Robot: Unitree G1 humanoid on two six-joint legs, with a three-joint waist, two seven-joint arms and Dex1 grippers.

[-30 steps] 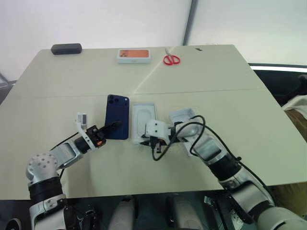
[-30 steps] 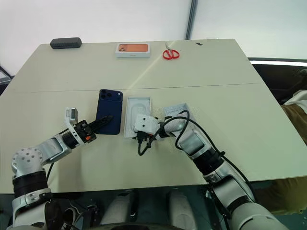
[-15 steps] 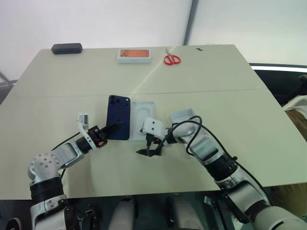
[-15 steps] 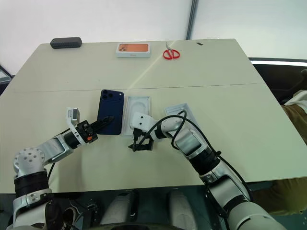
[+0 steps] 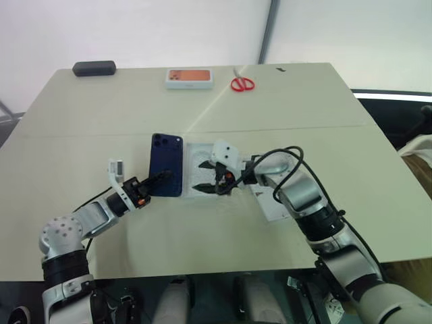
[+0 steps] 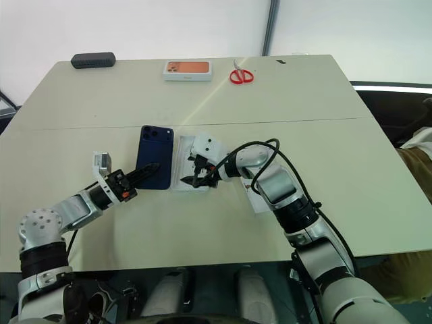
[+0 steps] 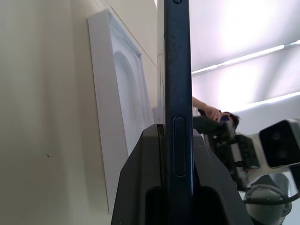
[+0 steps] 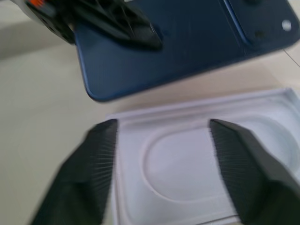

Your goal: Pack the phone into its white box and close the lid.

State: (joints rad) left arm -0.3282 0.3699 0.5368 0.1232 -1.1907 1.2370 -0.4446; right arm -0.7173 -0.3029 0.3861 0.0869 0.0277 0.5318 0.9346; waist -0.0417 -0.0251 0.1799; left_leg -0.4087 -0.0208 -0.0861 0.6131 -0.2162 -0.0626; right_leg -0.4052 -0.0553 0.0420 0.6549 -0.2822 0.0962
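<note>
Phone in my left jaws, nothing packed yet.

The counter (image 5: pixel 324 101) carries everything: at its far edge a black case (image 5: pixel 94 68), an orange-pictured box (image 5: pixel 190 78) and red scissors (image 5: pixel 241 84). Near the middle, toward my edge, the phone (image 5: pixel 167 173) lies back up, and my left gripper (image 5: pixel 164 177) has its jaws pinched narrow on the phone's left edge. Just beside it lies the white insert (image 6: pixel 183 164), and my right gripper (image 5: pixel 206 175) hangs over that with jaws apart, holding nothing. A white tray (image 5: pixel 270 206) shows past my right forearm; whether box or lid I cannot tell. I judge seating the phone and closing the lid remain.
</note>
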